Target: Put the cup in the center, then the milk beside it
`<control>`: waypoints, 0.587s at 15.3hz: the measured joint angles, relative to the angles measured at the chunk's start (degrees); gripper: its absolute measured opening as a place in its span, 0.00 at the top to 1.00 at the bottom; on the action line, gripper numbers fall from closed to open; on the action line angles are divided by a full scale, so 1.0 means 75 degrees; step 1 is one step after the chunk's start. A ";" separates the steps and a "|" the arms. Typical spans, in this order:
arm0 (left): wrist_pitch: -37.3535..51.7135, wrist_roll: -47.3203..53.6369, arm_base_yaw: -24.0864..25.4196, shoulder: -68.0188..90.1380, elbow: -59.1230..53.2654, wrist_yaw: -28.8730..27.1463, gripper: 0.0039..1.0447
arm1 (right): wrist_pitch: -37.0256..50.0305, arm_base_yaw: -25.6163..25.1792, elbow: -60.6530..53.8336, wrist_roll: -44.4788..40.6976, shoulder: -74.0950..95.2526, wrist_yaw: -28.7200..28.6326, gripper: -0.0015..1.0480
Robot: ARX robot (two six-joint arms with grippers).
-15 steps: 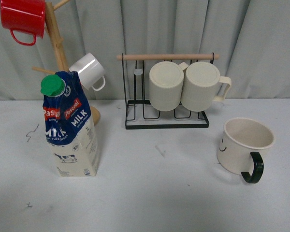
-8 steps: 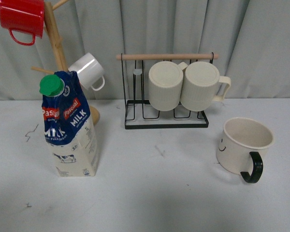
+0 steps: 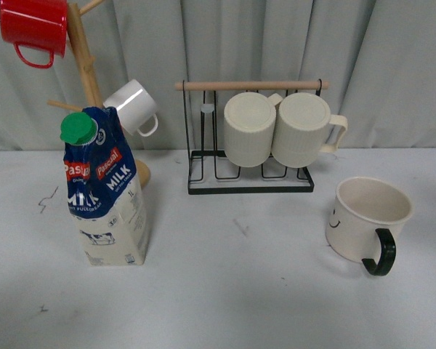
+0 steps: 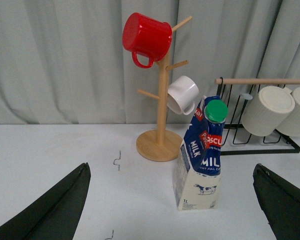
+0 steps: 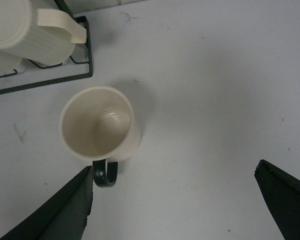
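Cream cup (image 3: 367, 218) is standing right of the wire rack (image 3: 247, 190), its handle facing the front camera, with the empty, wide-open right tool (image 5: 174, 172) hanging above.

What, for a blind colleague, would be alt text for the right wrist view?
A cream cup, upright and empty, stands on a white table, seen from above past the open right pincer. A ribbed mug lies in a black rack nearby.

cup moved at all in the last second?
No. The cup sits at the same spot, right of and nearer than the wire rack, as before.
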 joint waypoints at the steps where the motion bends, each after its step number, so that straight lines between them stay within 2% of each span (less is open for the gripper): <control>1: 0.0000 0.0000 0.0000 0.0000 0.0000 0.0000 0.06 | -0.0370 0.0000 0.0452 0.0096 0.0565 -0.0073 0.06; 4: -0.0003 0.0000 0.0000 0.0000 0.0000 0.0000 0.06 | -0.1037 0.0157 0.1545 0.0219 0.2014 -0.0044 0.06; 9: 0.0000 -0.0003 0.0000 0.0000 0.0000 0.0000 0.06 | -0.1396 0.0446 0.3115 0.0644 0.4121 0.0219 0.06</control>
